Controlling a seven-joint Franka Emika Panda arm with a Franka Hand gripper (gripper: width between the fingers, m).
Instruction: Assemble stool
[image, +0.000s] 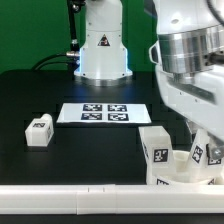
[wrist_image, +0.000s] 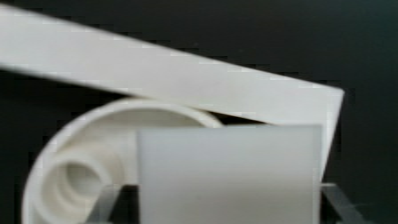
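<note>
White plastic leg (wrist_image: 231, 160) sits pinched in the claw (wrist_image: 228, 205) at the exterior view's lower right, just beside the round seat (wrist_image: 107, 125). It should go down upright and square over a socket (wrist_image: 75, 188); a spare leg (image: 38, 130) lies farther left on the counter (image: 60, 90).

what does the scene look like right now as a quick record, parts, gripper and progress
gripper: shut on held leg, down by the seat
held leg: tagged white block between the gripper's fingers
seat: round white disc, a recessed socket showing, next to the border rail
second leg: tagged, upright at the seat; whether it is seated cannot be told
loose leg: alone on the table, exterior view's left
marker board: flat, mid-table
progress: stool not yet complete
</note>
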